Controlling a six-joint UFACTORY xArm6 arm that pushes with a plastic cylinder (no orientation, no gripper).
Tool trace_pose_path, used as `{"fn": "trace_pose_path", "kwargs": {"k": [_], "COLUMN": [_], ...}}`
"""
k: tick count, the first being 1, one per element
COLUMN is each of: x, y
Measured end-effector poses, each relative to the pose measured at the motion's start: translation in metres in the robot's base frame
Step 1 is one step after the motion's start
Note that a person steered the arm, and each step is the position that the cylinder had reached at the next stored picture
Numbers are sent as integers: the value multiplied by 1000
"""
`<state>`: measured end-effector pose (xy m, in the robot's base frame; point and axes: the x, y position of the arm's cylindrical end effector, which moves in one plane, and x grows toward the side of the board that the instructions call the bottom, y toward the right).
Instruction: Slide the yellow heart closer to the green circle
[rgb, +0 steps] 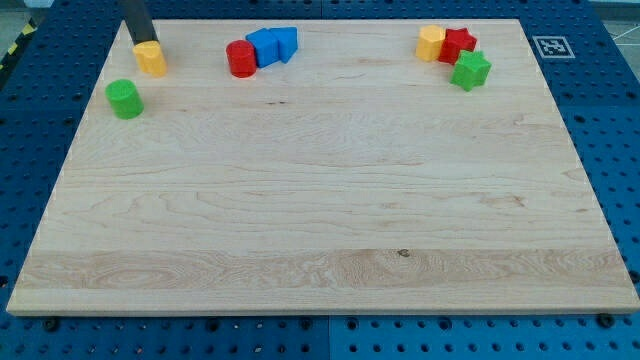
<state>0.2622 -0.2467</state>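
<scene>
The yellow heart (151, 58) lies near the board's top left corner. The green circle (125, 98) sits just below and to the left of it, a small gap apart. My tip (146, 42) rests at the yellow heart's upper edge, touching or almost touching it; the dark rod rises out of the view's top.
A red cylinder (241, 59) touches two blue blocks (273, 46) at top centre. At top right a yellow hexagon-like block (432, 43), a red star (458, 44) and a green star (470, 70) cluster together. The wooden board (320, 220) lies on a blue pegboard table.
</scene>
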Motion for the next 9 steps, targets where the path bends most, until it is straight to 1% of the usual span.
{"fn": "trace_pose_path", "kwargs": {"k": [1,2,3,4,5,7,8,9], "x": [24,39,39,-19,-36,-27,-27,-16], "y": [0,-2,-3,1,39,43,34,27]}}
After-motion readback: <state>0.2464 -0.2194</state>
